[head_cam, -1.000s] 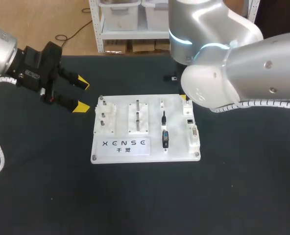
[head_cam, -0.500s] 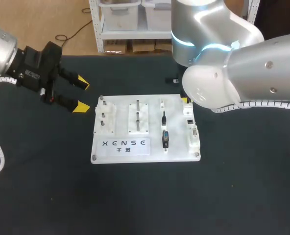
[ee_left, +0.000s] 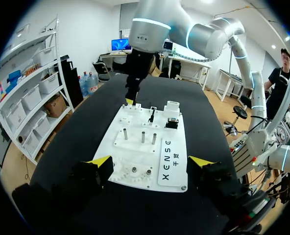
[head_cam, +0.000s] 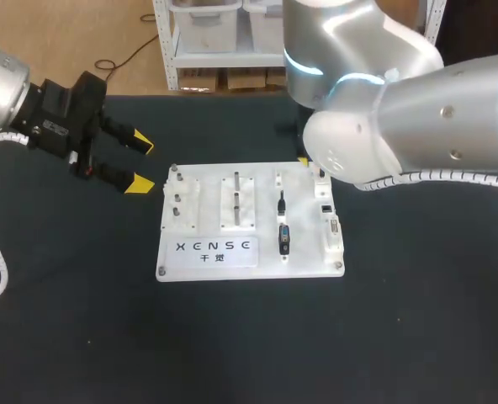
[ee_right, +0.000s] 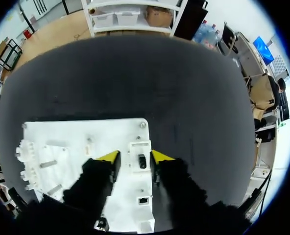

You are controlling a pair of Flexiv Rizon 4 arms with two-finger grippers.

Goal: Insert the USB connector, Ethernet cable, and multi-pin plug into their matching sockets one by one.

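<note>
A white board (head_cam: 200,220) lies mid-table. In its right-hand block (ee_right: 140,147), a small black plug (ee_right: 142,160) stands in a socket. My right gripper (ee_right: 135,156) straddles it, open, its yellow tips a little off either side. That spot shows at the right arm's edge in the head view. A thin black connector (head_cam: 282,202) and a dark multi-pin plug (head_cam: 283,239) rest in holders in the board's middle column. Two more sockets (head_cam: 325,206) (head_cam: 334,225) sit on the right edge. My left gripper (head_cam: 138,163) hangs open, off the board's left corner, holding nothing.
White fixtures with metal pegs (head_cam: 236,200) and round posts (head_cam: 178,195) fill the board's left half. A printed label (head_cam: 214,247) runs along the front edge. Black table cloth (head_cam: 249,337) surrounds the board on all sides.
My right gripper's fingers have spread apart over the board's back right corner, and the right arm has shifted slightly to the left. The left arm has stayed still.
</note>
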